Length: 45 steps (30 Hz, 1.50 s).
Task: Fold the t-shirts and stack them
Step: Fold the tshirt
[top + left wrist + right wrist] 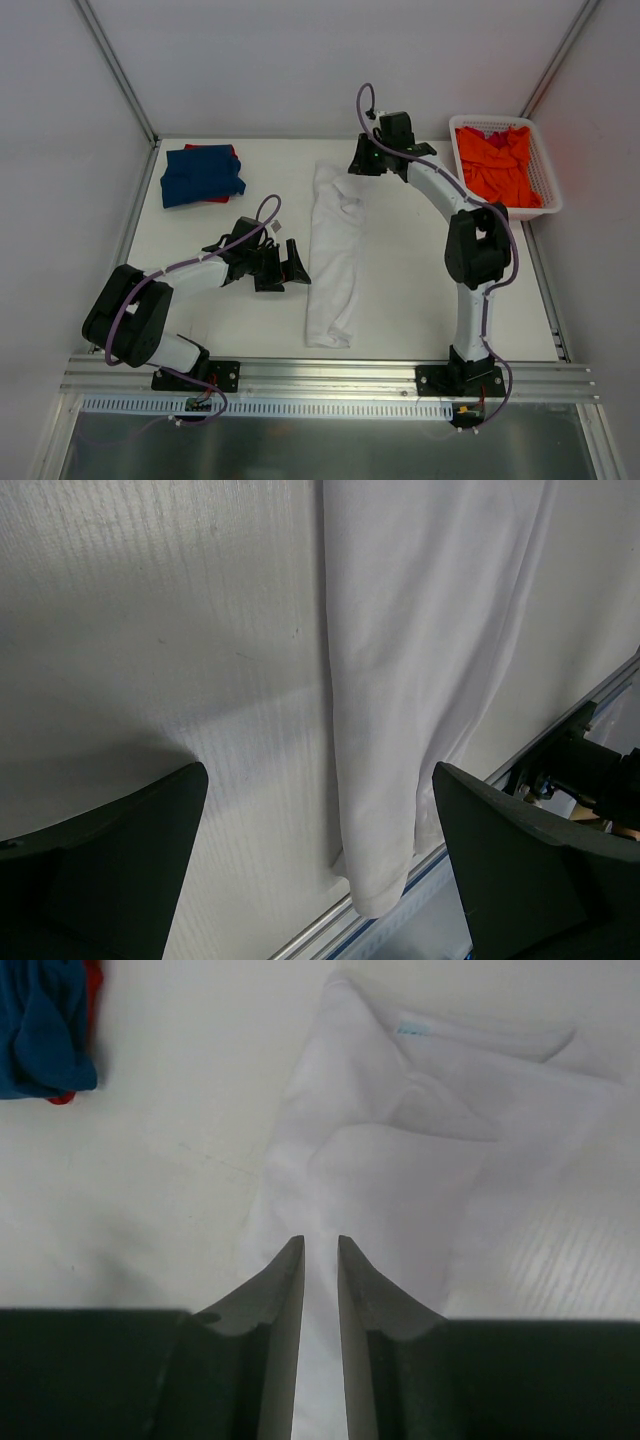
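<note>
White counter [400, 280], matte, with a fine ribbed texture in the close views. Plain white wall panels [300, 60] at the back and both sides. Thin metal posts [116, 70] rise at the back corners. Slotted aluminium rail [330, 375] runs along the near edge. Light is soft and even, shadows faint.

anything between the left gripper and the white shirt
Nothing visible. The left gripper is open right at the white shirt's left edge, with only bare table under its fingers. The blue shirt lies well off at the back left.
</note>
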{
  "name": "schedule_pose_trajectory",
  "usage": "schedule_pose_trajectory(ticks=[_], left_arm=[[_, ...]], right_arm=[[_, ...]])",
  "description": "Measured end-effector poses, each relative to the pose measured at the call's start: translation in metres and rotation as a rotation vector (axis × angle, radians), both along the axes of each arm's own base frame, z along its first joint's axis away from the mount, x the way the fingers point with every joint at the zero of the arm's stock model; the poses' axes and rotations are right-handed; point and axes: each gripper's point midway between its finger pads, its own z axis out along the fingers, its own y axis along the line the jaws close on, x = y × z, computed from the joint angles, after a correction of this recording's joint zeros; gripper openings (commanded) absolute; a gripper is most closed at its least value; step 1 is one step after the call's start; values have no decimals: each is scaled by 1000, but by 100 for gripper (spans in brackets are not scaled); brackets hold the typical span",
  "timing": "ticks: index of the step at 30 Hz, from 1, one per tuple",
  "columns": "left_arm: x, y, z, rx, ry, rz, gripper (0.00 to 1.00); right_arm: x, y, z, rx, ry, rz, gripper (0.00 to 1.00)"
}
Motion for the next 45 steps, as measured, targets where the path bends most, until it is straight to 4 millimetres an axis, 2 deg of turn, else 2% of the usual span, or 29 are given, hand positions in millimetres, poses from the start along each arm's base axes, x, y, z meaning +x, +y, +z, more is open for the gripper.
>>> schedule_pose_trajectory(ticks=[3, 7, 11, 14, 22, 37, 45], left_arm=[[0, 0, 0, 0, 0, 0, 98], [0, 0, 0, 0, 0, -1, 98], [0, 0, 0, 0, 1, -1, 98], [0, 0, 0, -1, 1, -1, 98], [0, -1, 0, -3, 3, -3, 98], [-1, -4, 0, -19, 12, -17, 99], [0, -4, 5, -26, -4, -17, 99]], right_arm=[[11, -16, -15, -10, 24, -33, 22], [18, -29, -47, -30, 85, -59, 23], [15, -30, -81, -42, 156, -57, 22], [12, -28, -98, -38, 195, -53, 22], [1, -26, -126, -18, 264, -68, 22], [-1, -25, -128, -3, 271, -68, 27], [-10, -37, -119, -62, 283, -82, 30]])
